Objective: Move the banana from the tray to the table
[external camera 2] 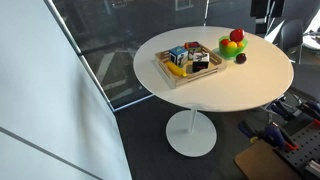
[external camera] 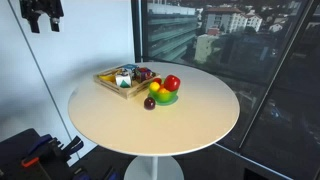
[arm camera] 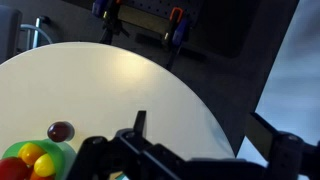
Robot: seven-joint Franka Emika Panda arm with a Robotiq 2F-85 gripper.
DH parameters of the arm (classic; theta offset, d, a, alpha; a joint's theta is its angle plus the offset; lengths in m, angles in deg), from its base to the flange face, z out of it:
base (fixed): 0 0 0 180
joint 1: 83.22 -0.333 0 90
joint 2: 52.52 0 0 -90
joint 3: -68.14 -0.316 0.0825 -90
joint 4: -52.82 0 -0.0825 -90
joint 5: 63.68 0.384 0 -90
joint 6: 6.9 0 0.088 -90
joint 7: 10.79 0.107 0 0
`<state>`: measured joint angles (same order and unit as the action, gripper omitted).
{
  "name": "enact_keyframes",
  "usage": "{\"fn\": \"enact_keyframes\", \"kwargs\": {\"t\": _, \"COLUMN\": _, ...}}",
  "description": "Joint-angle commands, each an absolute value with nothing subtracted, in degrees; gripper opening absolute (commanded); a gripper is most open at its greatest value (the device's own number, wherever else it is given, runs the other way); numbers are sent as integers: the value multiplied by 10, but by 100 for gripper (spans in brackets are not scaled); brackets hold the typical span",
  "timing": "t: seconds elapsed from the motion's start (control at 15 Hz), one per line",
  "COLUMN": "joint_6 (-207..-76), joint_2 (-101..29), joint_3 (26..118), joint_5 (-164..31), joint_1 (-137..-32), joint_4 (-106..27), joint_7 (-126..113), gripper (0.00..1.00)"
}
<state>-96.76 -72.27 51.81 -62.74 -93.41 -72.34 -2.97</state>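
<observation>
A wooden tray stands on the round white table near its edge. In an exterior view the tray holds a yellow banana along one side, beside several small coloured items. My gripper hangs high above the scene, well away from the tray and off to the side of the table. In the wrist view its two dark fingers are spread wide with nothing between them, above the table's edge. Only a sliver of the tray is in the wrist view, and the banana is out of it.
A green dish of toy fruit with a red apple sits next to the tray, also seen in the wrist view. A dark plum lies beside it on the table. Glass walls line one side of the table. Clamps and equipment lie on a dark worktop.
</observation>
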Motion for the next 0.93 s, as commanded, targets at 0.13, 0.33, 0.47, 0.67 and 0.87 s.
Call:
{"fn": "enact_keyframes", "kwargs": {"t": 0.13, "joint_6": -967, "joint_2": -722, "joint_3": 525, "joint_5": -629, "joint_1": -942, "joint_4": -722, "joint_7": -27, "gripper": 100}}
{"fn": "enact_keyframes", "kwargs": {"t": 0.33, "joint_6": -975, "joint_2": -724, "joint_3": 522, "joint_5": -637, "joint_1": -940, "joint_4": -722, "joint_7": -17, "gripper": 100}}
{"fn": "enact_keyframes", "kwargs": {"t": 0.47, "joint_6": -986, "joint_2": -718, "joint_3": 525, "joint_5": -642, "joint_1": -933, "joint_4": -713, "joint_7": -3, "gripper": 100}}
{"fn": "enact_keyframes", "kwargs": {"t": 0.67, "joint_6": -1016, "joint_2": -711, "joint_3": 530, "joint_5": -648, "joint_1": -925, "joint_4": -705, "joint_7": 23, "gripper": 100}}
{"fn": "enact_keyframes", "kwargs": {"t": 0.87, "joint_6": -1062, "joint_2": -699, "joint_3": 531, "joint_5": -651, "joint_1": -919, "joint_4": -701, "joint_7": 46, "gripper": 100}}
